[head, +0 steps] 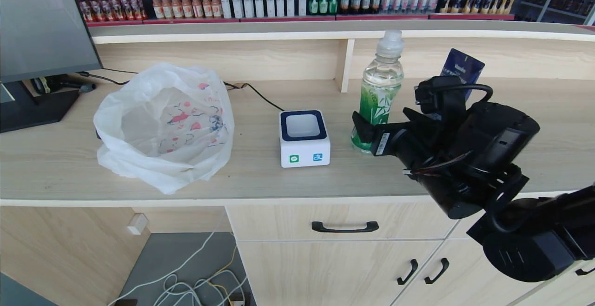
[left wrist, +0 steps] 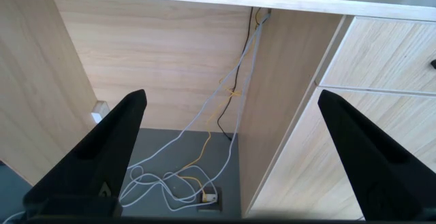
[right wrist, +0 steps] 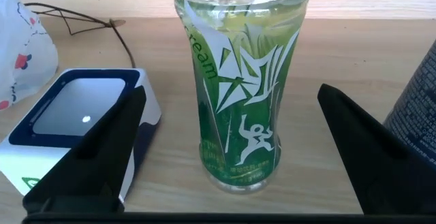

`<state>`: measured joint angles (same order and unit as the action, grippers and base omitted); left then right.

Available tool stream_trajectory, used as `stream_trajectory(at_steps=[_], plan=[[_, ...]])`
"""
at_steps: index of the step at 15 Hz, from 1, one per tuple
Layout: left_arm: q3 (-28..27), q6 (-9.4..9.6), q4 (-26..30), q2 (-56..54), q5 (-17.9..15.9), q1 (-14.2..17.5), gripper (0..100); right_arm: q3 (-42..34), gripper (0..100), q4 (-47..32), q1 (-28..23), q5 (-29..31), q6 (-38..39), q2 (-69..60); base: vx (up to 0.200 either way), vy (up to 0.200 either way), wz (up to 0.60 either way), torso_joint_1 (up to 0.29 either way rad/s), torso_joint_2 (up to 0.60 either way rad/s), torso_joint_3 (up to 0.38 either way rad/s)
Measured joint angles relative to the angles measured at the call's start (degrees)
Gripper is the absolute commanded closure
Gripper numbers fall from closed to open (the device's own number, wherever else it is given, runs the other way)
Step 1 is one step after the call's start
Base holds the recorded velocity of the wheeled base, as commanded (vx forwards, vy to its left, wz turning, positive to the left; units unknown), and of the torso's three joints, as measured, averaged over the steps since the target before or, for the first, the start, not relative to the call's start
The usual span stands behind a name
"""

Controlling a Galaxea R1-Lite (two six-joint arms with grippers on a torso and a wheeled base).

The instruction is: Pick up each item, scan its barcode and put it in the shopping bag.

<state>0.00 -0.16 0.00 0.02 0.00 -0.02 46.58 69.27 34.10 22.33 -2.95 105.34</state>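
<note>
A clear bottle [head: 381,93] with a green label and white cap stands upright on the wooden counter [head: 260,176], right of the white barcode scanner [head: 304,138]. My right gripper [head: 388,127] is open at the bottle's lower half, one finger on each side, with gaps showing around the bottle [right wrist: 238,94] in the right wrist view. A dark blue pouch [head: 462,69] stands just behind the arm. The white shopping bag [head: 162,124] lies open at the counter's left. My left gripper [left wrist: 231,94] is open and holds nothing, above counter height.
A monitor [head: 42,27] stands at the far left with a black cable running behind the bag. A low upright divider [head: 345,64] rises behind the scanner. Drawers [head: 344,226] front the counter, and loose cables [left wrist: 184,183] lie on the floor in the opening beneath.
</note>
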Motion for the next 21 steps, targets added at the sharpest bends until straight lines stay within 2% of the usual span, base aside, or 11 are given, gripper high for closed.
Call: stream_trajectory(at_steps=[3, 7, 13, 17, 21], plan=[[0.00, 0.00, 0.00, 0.00, 0.00, 0.02, 0, 2.15, 0, 0.37, -0.39, 0.05, -0.90, 1.58, 0.000, 0.000, 0.00, 0.000, 0.00, 0.000], [0.00, 0.00, 0.02, 0.00, 0.00, -0.02, 0, 3.08, 0, 5.60, -0.65, -0.11, -2.82, 4.36, 0.000, 0.000, 0.00, 0.000, 0.00, 0.000], [0.00, 0.00, 0.00, 0.00, 0.00, -0.02, 0, 6.97, 0, 5.62, -1.33, -1.23, -3.80, 7.40, 0.000, 0.000, 0.00, 0.000, 0.00, 0.000], [0.00, 0.00, 0.00, 0.00, 0.00, 0.02, 0, 10.63, 0, 3.62, -4.45, -5.72, -5.61, 9.13, 0.000, 0.000, 0.00, 0.000, 0.00, 0.000], [0.00, 0.00, 0.00, 0.00, 0.00, 0.02, 0, 11.76, 0, 3.49, -6.23, -6.27, -5.61, 9.74, 0.000, 0.000, 0.00, 0.000, 0.00, 0.000]])
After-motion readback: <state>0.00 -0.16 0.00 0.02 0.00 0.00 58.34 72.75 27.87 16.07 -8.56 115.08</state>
